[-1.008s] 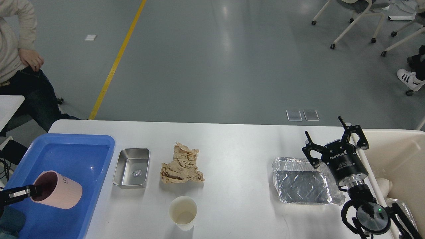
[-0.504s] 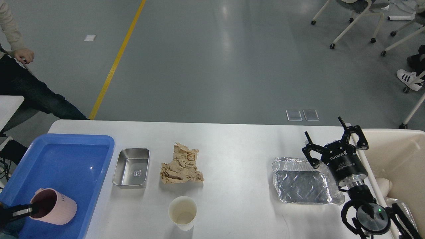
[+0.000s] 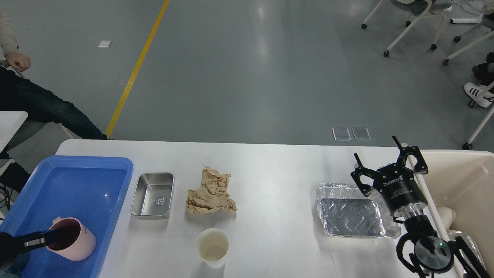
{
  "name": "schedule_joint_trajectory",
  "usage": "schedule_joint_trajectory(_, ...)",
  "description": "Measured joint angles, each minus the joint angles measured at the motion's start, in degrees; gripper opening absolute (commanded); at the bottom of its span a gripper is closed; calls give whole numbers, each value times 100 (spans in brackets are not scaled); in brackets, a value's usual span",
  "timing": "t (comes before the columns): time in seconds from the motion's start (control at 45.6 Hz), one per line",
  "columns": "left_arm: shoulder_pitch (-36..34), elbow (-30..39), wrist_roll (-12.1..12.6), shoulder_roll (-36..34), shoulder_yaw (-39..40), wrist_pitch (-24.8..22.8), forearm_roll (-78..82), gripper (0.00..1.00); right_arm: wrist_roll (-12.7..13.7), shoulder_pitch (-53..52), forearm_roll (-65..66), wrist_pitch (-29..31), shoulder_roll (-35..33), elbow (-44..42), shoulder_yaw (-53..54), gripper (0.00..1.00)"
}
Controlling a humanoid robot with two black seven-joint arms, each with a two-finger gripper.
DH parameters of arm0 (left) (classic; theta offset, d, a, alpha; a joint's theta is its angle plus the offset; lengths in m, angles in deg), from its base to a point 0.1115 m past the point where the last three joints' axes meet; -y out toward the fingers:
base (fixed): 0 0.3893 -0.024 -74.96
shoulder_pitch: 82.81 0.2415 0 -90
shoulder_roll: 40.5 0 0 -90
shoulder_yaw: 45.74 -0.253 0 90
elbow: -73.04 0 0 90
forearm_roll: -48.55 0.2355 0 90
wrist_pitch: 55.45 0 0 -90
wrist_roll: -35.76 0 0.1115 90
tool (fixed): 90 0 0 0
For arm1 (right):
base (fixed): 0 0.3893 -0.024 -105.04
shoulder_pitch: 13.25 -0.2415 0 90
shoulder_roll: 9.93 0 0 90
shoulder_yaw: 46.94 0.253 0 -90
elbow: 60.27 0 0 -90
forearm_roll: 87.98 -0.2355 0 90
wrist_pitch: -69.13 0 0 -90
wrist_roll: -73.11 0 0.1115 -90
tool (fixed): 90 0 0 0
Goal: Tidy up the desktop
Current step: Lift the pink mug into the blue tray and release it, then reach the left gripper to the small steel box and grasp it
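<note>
Desktop [image 3: 270,173], left fingers [image 3: 52,236] in mug [image 3: 73,244]

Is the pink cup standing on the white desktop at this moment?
No, the pink cup sits inside the blue tray at the left, with the left gripper at its rim, not on the desktop.

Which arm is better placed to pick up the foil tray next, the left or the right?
The right, probably. The right gripper hangs open beside the foil tray, next to the cream bin. The left gripper is far away, at the pink mug in the blue tray.
</note>
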State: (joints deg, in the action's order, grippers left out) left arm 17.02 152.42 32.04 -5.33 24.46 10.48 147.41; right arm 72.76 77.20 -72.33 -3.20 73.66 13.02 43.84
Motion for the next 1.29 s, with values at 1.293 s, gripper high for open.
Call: schedule_joint_trajectory(1.293,500,1250,-459,-887,1664,506,-15,97,18,60,0,0,-124,-4,-44,100)
